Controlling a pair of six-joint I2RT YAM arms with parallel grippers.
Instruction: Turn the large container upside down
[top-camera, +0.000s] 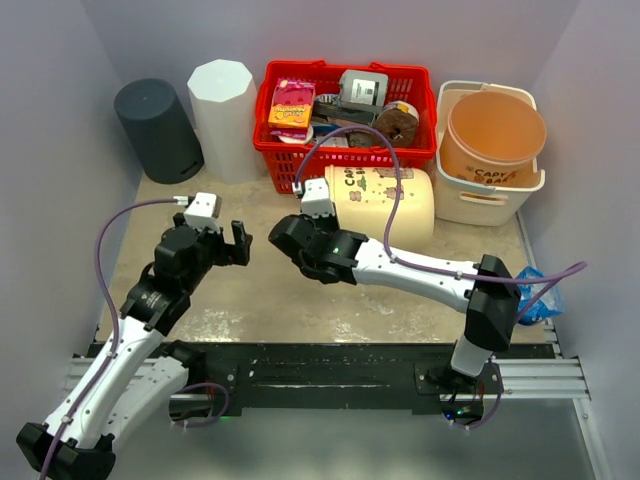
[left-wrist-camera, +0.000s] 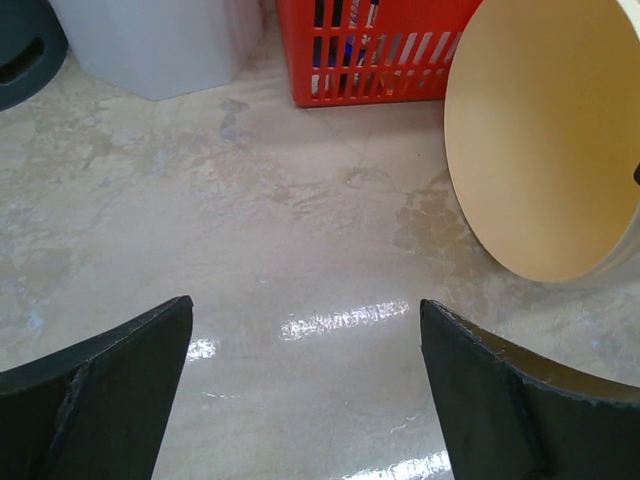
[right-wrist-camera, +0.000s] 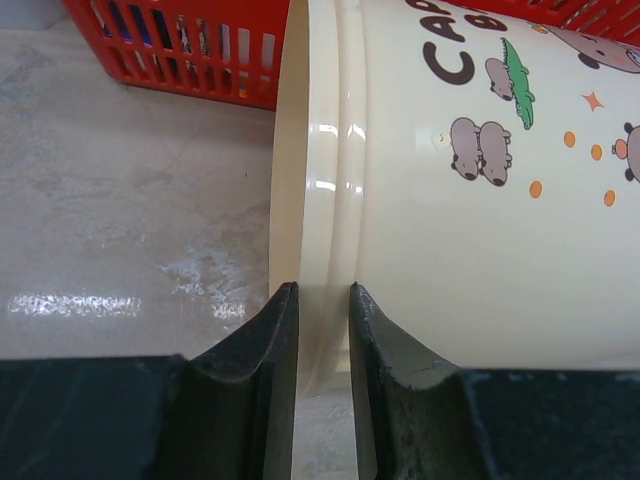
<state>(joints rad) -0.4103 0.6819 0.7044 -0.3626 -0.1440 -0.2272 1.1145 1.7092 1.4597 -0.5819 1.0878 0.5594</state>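
**Tipping the big tub over, roughly midway by the look of it**

Got the large container (top-camera: 400, 205) lying on its side on the table (top-camera: 260, 300), just in front of the red basket (top-camera: 268, 125), with its lipped end pointing toward the left arm. That's the open end, going by that lip. Seeing the open mouth and hollow tan inside from the left wrist view.

Got the right gripper (right-wrist-camera: 322, 295) pinched across the rim: 1 finger on either side of the lip, nearly closed, with just the thin wall between them. Looks like a proper grip rather than a light touch.

Got the left gripper (left-wrist-camera: 305, 305) spread wide, holding nothing, low over bare table, aimed at that same end and apart from it.

Judging by the pose: tipped over, not yet upside down. Calling it about 1 half done.

Next move, as a guess:
- Rotate the right wrist so the closed end swings up and over, and the rim lands flat on the table.
- Watch the red basket just behind, since the swing needs room.
- Mind the pinch too. Glossy plastic and a bulky load hanging off 1 edge could slip.
- Maybe bring in the left gripper to steady the body.
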